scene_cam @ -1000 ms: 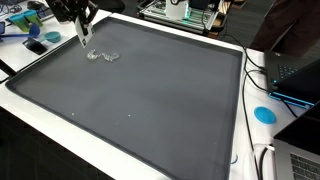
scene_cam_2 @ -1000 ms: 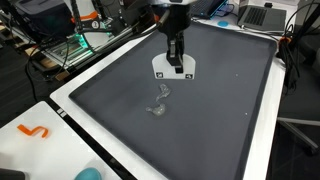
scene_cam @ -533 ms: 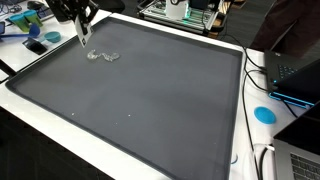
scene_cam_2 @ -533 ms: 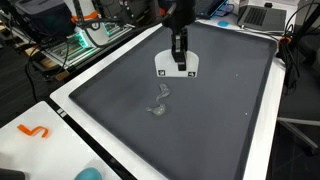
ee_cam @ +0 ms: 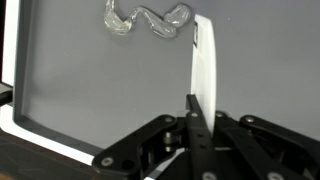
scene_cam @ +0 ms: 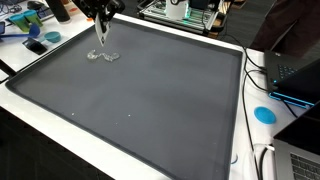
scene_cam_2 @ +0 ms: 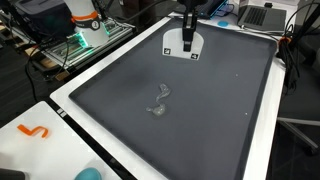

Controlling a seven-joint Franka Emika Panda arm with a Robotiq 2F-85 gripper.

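One white card (scene_cam_2: 183,45) hangs pinched between your gripper's (ee_cam: 192,112) closed jaws, and since a second ago you have carried it from beside the clear gel-like squiggle to a spot above and past it. You have one card, one gel-like squiggle and one grey mat (scene_cam: 150,100). The top edge cuts off the gripper's body in both exterior views.
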